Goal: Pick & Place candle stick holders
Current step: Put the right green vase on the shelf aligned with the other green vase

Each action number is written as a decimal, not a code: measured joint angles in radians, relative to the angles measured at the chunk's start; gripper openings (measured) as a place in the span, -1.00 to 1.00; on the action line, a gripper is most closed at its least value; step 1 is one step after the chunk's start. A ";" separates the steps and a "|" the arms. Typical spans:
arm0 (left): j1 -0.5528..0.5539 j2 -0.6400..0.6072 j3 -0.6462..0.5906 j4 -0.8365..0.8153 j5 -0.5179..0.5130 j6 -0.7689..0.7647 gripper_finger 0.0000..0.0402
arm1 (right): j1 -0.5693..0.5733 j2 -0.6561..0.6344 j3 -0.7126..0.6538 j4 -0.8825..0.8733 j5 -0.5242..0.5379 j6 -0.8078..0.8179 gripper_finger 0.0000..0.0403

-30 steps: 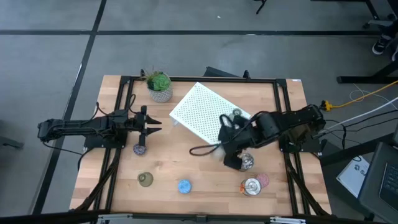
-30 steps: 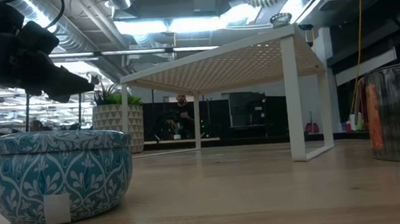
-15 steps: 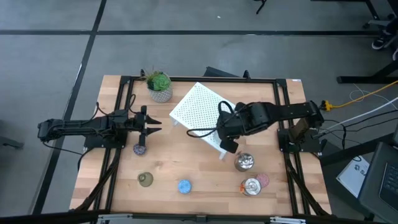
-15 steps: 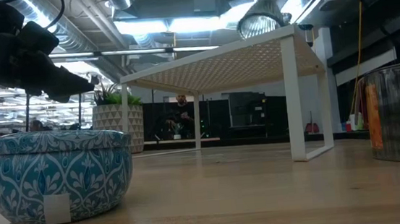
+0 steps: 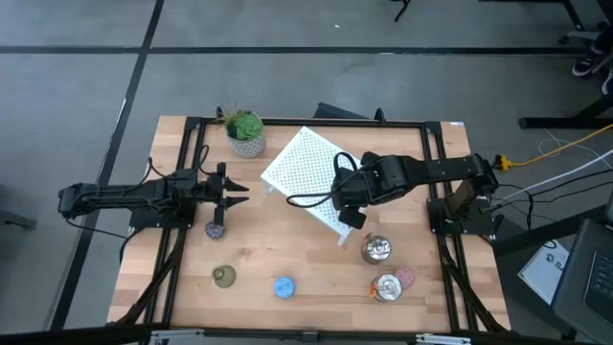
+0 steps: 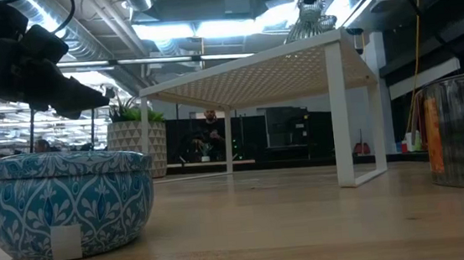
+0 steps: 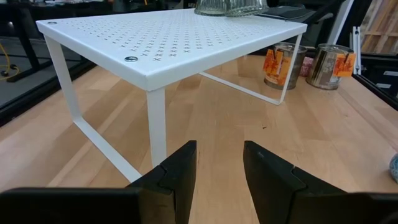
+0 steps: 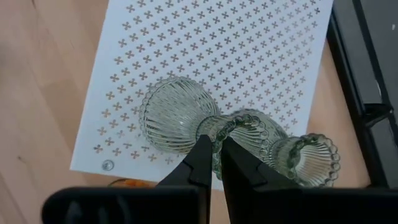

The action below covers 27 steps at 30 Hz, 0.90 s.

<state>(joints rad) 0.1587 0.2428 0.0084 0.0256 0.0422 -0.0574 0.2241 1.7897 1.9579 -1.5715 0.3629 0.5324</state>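
My right gripper (image 5: 345, 192) is over the white perforated stand (image 5: 297, 168), shut on an olive-green ribbed glass bell-shaped holder (image 8: 174, 121). A second glass holder (image 8: 314, 158) stands on the stand's top beside it. My left gripper (image 5: 239, 189) waits open and empty at the table's left, above the purple holder (image 5: 216, 230). On the table stand an olive-green holder (image 5: 224, 277), the blue one (image 5: 283, 287), two silver ones (image 5: 375, 250) (image 5: 387, 287) and the pink one (image 5: 406, 278). My right gripper pinches the glass holder's narrow upper part (image 8: 214, 129) between its two fingers, which come from above and point down. The holder hangs with its wide bell end (image 6: 311, 24) down, at the stand's top. Whether it rests there I cannot tell.
A green potted plant (image 5: 246, 132) stands at the far left, beyond the stand. The stand's top sits on thin white legs (image 7: 157, 121), with open table under it. The silver holders (image 7: 280, 62) stand near the stand's right corner.
My right gripper has gone from beside the silver holder toward the table's far edge, over the stand, carrying the glass holder. The holder was high and tilted; it has come down to the stand's top and now hangs upright.
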 joint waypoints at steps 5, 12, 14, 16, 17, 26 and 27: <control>0.000 0.000 0.000 0.000 0.000 0.000 -0.37 | 0.002 0.000 0.000 0.000 -0.001 -0.026 -0.88; 0.000 0.000 0.000 0.000 0.000 0.000 -0.36 | 0.023 0.000 0.000 0.000 -0.023 -0.080 -0.84; 0.000 0.000 0.000 0.000 0.000 0.000 -0.37 | 0.032 0.001 0.000 0.000 -0.029 -0.088 -0.80; 0.000 0.000 0.000 0.000 0.000 0.000 -0.36 | 0.039 0.002 0.000 0.001 -0.032 -0.088 -0.75; 0.000 0.000 0.000 0.000 0.000 0.000 -0.36 | 0.041 0.002 0.000 0.001 -0.032 -0.088 -0.72; 0.000 0.000 0.000 0.000 0.000 0.000 -0.36 | 0.046 0.002 0.000 0.020 -0.030 -0.087 -0.41; 0.000 0.000 0.000 0.000 0.000 0.000 -0.36 | 0.046 0.002 0.000 0.026 -0.030 -0.088 -0.38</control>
<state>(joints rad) 0.1589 0.2428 0.0082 0.0254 0.0425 -0.0574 0.2702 1.7912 1.9579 -1.5451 0.3328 0.4446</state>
